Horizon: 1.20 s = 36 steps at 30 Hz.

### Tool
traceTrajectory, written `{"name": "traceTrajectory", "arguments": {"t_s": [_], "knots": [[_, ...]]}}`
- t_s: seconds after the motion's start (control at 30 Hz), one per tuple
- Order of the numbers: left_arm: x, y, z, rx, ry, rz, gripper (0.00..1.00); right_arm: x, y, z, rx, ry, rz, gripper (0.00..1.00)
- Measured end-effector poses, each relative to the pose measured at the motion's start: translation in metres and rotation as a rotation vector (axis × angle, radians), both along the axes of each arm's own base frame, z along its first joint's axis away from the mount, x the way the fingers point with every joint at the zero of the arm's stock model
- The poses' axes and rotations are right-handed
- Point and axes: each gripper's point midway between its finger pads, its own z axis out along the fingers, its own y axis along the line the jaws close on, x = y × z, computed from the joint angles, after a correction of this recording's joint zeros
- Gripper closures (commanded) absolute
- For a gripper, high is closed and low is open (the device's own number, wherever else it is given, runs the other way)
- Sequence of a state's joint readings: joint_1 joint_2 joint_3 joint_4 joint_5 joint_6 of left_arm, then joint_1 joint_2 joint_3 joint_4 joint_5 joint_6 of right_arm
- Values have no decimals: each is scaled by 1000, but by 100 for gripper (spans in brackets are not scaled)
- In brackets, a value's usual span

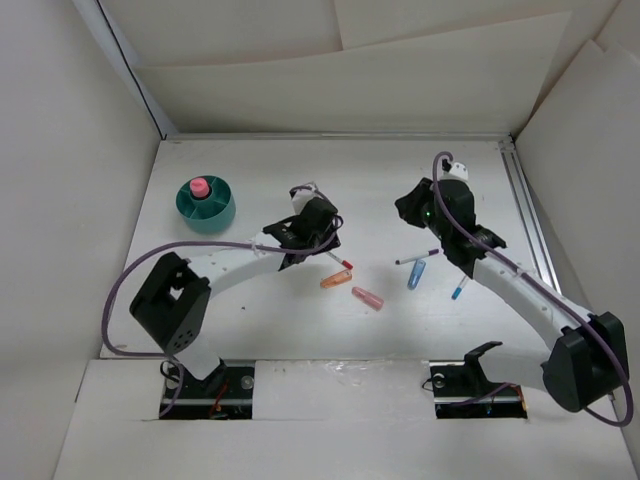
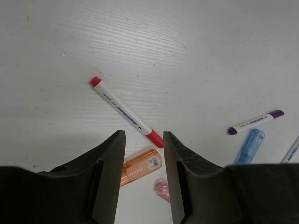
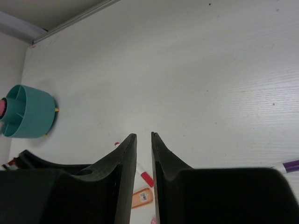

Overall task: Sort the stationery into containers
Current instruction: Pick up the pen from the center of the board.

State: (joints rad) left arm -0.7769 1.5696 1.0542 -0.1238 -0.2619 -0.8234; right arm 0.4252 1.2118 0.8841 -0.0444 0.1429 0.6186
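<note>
Where the left wrist view looks down, left pincer is released, jaws parted, gripping nothing, with the red end of the white pen with red cap lying on the table right at the tips; orange piece and pink piece sit just below, purple-tipped pen and light-blue piece off right. Right wrist: right pincer only slightly parted, empty, over the table; teal cup far left, pink item inside. Top view: cup back left, pens loose mid-table, well apart from it, blue pen furthest right
</note>
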Motion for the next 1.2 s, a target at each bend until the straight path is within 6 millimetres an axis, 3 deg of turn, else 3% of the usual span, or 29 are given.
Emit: {"name": "traceTrajectory", "arguments": {"t_s": [0.13,0.23,0.47,0.57,0.7,1.2], "knots": [[3,-3,-31,21,60,27,64,1,-8,7,13,-15,-20,64],[4,-4,-43,28,84,50,64,0,-10,12,22,-26,-21,62],[29,-14,-36,23,54,116,64,-2,-5,13,31,-23,6,62],[34,-14,-42,37,56,139,65,-3,-4,13,34,-21,14,62],[31,-7,-56,78,85,162,66,-4,-4,14,36,-22,17,58],[27,7,-77,142,128,195,73,-7,-5,23,53,-40,24,58]]}}
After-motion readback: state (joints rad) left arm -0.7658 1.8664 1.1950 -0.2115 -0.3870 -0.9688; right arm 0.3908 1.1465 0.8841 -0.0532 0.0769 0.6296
